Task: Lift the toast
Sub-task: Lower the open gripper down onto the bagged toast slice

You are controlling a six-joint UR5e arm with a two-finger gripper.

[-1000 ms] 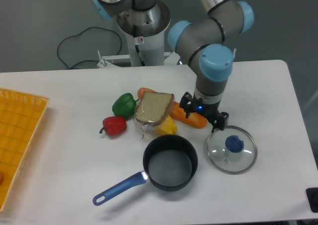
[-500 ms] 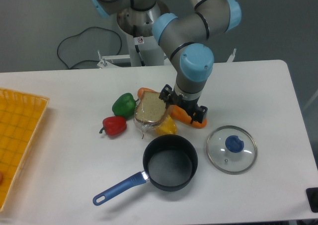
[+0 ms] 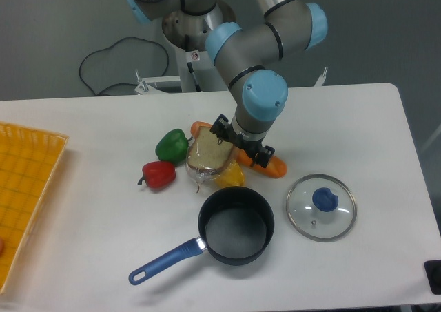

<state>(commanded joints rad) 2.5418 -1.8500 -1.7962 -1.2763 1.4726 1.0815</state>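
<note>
My gripper [image 3: 241,144] hangs over the right edge of the toast [image 3: 208,152]; can't tell jaw width from here, nothing held yet. Toast leans on the yellow pepper [image 3: 230,176], w/ the orange loaf [image 3: 270,165] just behind. Risks: crinkly wrap slips, or I catch the loaf or pepper instead, since they're crowded together.

Table [image 3: 103,250]: white, rounded corners, fills most of view.
Floor [image 3: 386,29]: dark grey.
Cable [image 3: 114,60]: black, loops on floor behind table.
</note>
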